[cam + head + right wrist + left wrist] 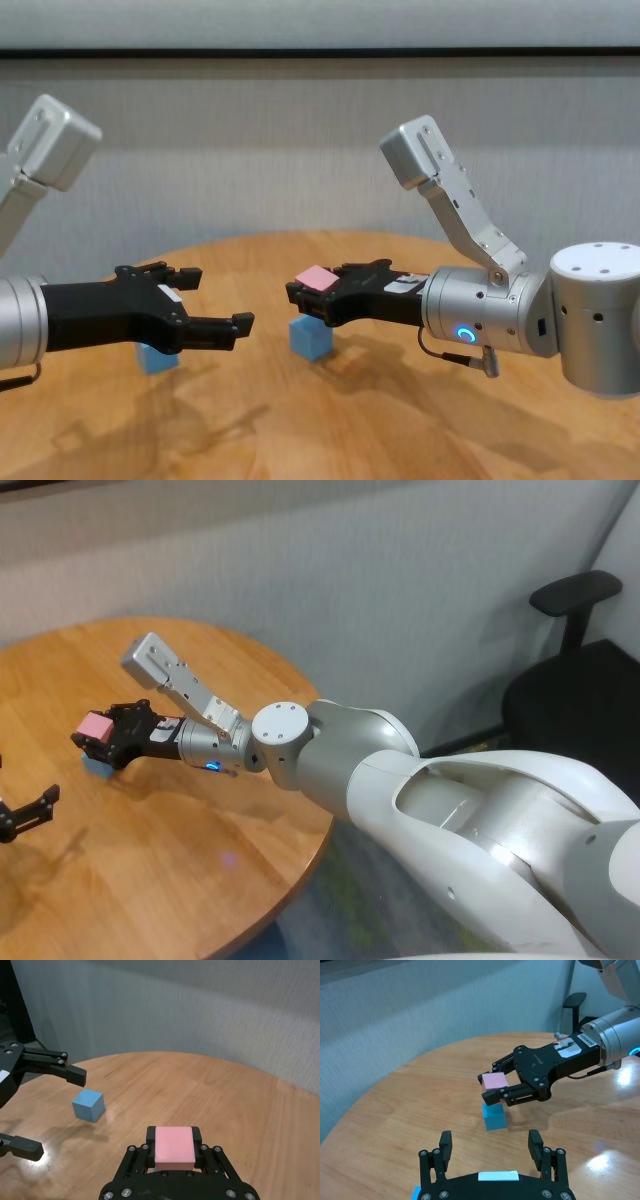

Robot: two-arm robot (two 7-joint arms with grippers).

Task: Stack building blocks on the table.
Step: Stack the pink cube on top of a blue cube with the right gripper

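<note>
A pink block [494, 1081] sits clamped between the fingertips of the right gripper [496, 1085], held level with a flat face up, just above a light blue block [494, 1116] resting on the round wooden table [420, 1110]. In the left wrist view the pink cube hangs slightly off-centre over the blue one; whether they touch cannot be told. As cubes, they have no long axis. The left gripper [215, 300] hovers nearby, its jaws spread wide and holding nothing, with a second light blue block [155, 357] on the table behind it.
</note>
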